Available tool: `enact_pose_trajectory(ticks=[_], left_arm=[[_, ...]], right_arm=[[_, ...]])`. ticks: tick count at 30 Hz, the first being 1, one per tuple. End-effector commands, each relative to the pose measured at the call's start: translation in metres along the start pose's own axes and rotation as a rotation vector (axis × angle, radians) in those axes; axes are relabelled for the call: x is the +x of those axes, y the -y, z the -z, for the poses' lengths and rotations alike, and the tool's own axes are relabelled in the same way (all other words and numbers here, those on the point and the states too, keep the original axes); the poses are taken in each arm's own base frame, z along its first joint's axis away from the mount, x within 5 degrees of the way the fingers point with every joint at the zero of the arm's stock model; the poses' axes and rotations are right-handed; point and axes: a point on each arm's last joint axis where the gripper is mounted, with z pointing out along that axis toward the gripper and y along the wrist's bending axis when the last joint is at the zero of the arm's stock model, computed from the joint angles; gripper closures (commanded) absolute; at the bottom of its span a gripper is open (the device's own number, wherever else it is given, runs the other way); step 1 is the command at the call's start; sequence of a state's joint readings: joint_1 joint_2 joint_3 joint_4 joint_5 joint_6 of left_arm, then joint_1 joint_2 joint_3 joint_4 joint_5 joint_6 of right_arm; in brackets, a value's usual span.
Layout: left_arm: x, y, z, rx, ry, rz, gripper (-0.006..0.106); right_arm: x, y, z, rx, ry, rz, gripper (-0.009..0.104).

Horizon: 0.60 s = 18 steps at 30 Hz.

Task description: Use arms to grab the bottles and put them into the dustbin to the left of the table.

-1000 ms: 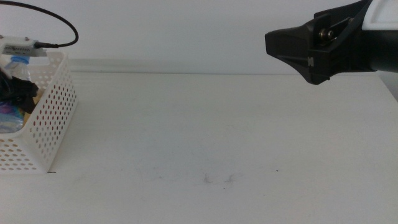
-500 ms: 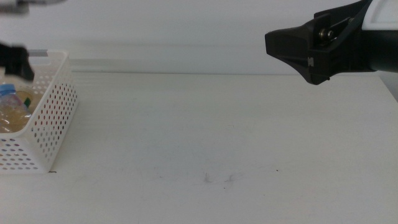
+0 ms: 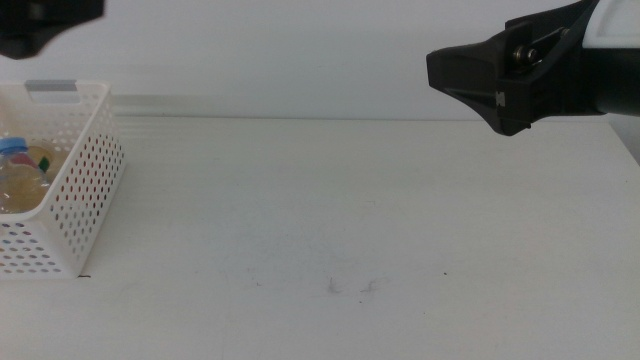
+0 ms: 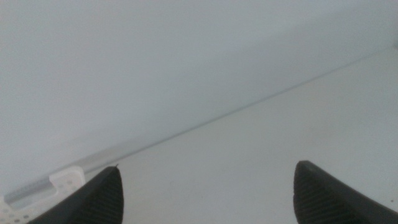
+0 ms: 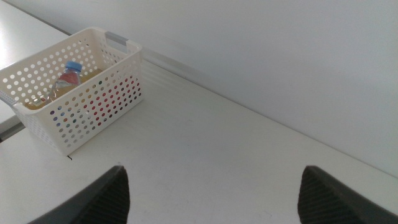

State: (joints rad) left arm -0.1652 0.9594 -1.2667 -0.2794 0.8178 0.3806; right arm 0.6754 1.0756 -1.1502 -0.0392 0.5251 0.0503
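We see the right gripper [image 3: 470,75] as a black, angular body, its faceted casing narrowing to a blunt wedge. A small metal screw head glints on its side, next to a faint pale marking on the casing. Behind it a smooth white housing [image 3: 618,20] caps the black arm. The left gripper [image 3: 40,22] shows only as a blurred dark block. In both wrist views we see matte, dark jaws with rounded tips.
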Motion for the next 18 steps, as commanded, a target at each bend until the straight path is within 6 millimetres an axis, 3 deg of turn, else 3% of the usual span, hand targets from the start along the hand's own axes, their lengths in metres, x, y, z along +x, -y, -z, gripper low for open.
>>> enact_pose_trajectory(ticks=[1,18], left_arm=[[-0.0002,0.0030,0.0082,-0.001,0.037,0.003,0.007],[0.0023,0.0016,0.0085,-0.021,0.049,0.000,0.007]], right_arm=[[-0.0002,-0.0002,0.0009,0.000,0.008,0.005,0.006],[0.0033,0.0041,0.0028,0.016,0.025,-0.003,0.006]])
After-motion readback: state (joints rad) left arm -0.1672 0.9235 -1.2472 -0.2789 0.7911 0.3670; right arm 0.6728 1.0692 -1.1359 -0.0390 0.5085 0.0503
